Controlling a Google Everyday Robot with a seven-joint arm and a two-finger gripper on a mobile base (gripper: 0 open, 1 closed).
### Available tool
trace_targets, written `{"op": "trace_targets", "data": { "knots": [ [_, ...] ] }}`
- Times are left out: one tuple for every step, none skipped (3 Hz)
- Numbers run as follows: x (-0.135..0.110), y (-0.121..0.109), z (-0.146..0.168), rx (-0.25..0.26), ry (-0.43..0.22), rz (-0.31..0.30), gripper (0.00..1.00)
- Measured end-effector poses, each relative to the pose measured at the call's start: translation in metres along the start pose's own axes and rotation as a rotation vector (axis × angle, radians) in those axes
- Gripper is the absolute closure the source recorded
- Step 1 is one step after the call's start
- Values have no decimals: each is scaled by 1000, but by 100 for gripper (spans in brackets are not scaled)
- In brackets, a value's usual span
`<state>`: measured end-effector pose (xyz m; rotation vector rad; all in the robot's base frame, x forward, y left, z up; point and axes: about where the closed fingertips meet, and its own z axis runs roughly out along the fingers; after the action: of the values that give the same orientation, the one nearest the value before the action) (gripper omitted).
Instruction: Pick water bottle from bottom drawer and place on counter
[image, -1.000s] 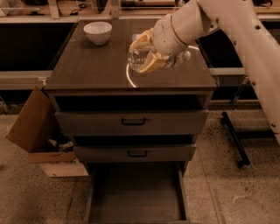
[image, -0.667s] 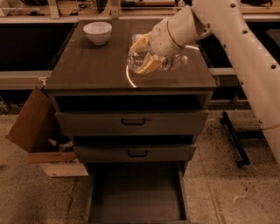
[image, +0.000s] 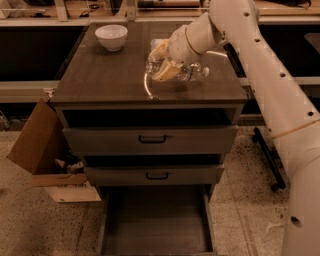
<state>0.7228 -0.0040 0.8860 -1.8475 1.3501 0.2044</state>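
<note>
My gripper (image: 160, 64) is over the middle of the counter (image: 100, 80), shut on the small clear crinkled water bottle (image: 152, 62). The bottle is held tilted, low over the wood-grain top, just beyond the bright curved glare mark. I cannot tell if it touches the surface. The bottom drawer (image: 155, 222) is pulled open below, its flat dark floor bare.
A white bowl (image: 111, 36) stands at the counter's back left. The held bottle's end sticks out just right of my gripper. Two shallower drawers with black handles (image: 152, 139) are partly open. A cardboard box (image: 42, 150) sits on the floor at left.
My arm has swung slightly left and the gripper has shifted a little with the bottle still in it. Bowl and drawers have not moved.
</note>
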Motion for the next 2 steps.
{"op": "trace_targets", "data": {
  "knots": [
    [11, -17, 11, 7, 0, 30, 100],
    [26, -30, 19, 11, 23, 88, 73]
  ]
}}
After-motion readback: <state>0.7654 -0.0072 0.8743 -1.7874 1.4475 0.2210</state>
